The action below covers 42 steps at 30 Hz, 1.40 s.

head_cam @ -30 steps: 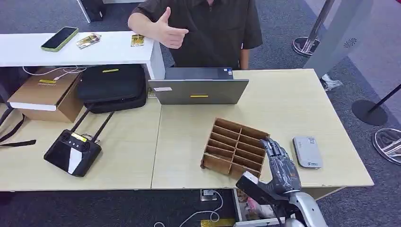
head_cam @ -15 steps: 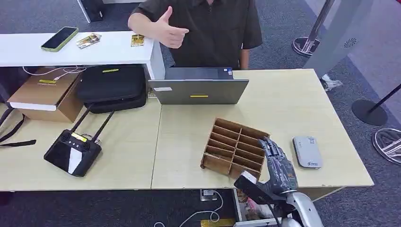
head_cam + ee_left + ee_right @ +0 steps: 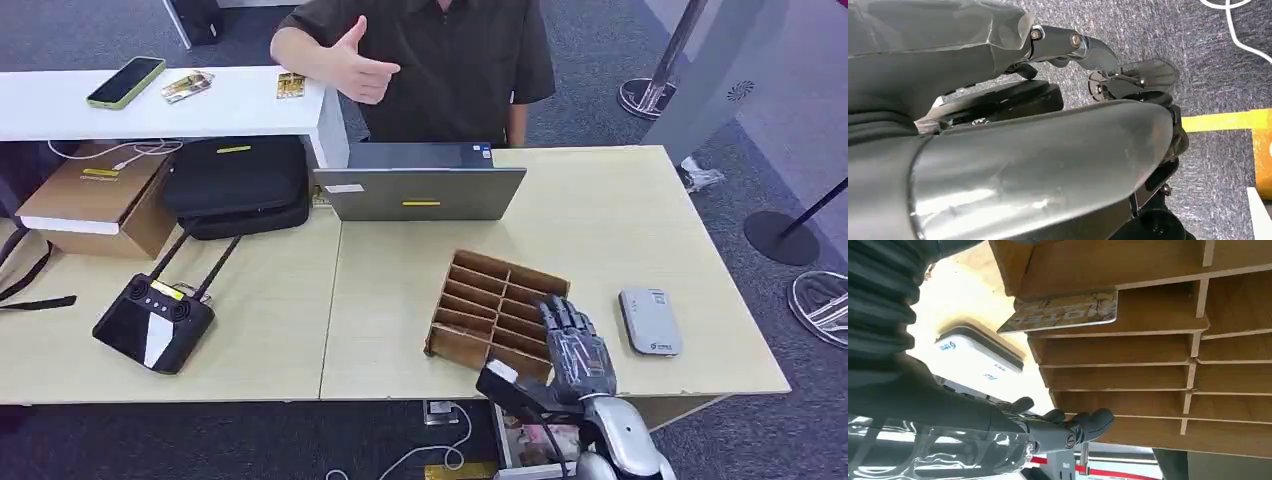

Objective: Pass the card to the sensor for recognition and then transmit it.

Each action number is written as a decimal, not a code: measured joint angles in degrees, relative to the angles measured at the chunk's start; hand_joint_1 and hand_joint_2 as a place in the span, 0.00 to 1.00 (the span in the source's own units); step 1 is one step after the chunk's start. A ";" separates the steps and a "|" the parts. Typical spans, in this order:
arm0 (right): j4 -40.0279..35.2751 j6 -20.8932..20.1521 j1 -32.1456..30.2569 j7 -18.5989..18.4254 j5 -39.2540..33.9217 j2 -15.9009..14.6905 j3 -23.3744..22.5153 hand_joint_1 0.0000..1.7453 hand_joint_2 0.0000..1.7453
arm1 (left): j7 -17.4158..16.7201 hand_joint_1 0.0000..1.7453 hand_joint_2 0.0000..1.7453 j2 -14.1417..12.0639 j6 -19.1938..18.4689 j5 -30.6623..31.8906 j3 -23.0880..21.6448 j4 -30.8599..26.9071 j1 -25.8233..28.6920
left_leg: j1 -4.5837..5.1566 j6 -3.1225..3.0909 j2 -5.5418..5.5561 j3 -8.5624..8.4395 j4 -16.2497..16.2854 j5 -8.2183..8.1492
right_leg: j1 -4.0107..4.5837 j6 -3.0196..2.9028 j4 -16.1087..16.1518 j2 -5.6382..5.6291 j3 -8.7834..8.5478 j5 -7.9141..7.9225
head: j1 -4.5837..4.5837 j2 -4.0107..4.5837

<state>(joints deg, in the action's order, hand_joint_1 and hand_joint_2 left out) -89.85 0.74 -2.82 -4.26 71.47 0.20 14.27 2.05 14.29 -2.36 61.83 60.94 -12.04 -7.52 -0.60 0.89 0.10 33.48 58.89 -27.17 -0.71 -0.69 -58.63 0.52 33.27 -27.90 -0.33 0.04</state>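
Here, the right hand (image 3: 572, 350) is shown with fingers (image 3: 1083, 421) apart, empty, at the wooden rack (image 3: 497, 312); a card (image 3: 1063, 314) is lodged in one slot.

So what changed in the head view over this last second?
The right robot hand slid left and slightly back toward the robot along the wooden slotted rack, holding nothing. The rack, the white sensor, the laptop and the person stayed put.
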 joint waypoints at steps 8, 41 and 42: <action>1.14 -0.20 0.89 -0.79 2.12 -0.02 0.74 0.00 1.00 | 0.00 0.00 0.00 -0.24 -0.04 -0.22 0.00 0.00 0.04 | 0.00 0.00 -0.01 -0.01 0.00 0.00 | 0.00 0.00 0.00 -0.02 0.00 0.00 | 0.00 0.00; -2.69 1.22 -3.07 -2.40 2.73 -1.16 0.09 0.00 1.00 | -0.52 0.00 0.00 -0.28 -1.14 0.22 -0.11 0.00 0.04 | 0.00 0.02 -0.01 -0.02 0.00 -0.01 | 0.00 0.00 0.01 -0.03 0.01 0.00 | 0.00 0.00; -2.75 1.22 -3.18 -2.38 2.71 -1.27 0.00 0.00 1.00 | -0.52 0.00 0.00 -0.33 -1.18 0.22 -0.11 0.00 0.04 | 0.00 0.02 -0.01 -0.02 0.00 -0.01 | 0.00 0.00 0.01 -0.03 0.01 0.00 | 0.00 0.00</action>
<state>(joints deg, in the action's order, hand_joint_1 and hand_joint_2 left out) -92.61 1.97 -6.00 -6.64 74.18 -1.07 14.27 1.53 13.97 -3.54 62.05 60.83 -12.04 -7.49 -0.60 0.90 0.09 33.46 58.89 -27.18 -0.71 -0.69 -58.62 0.50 33.28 -27.90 -0.33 0.04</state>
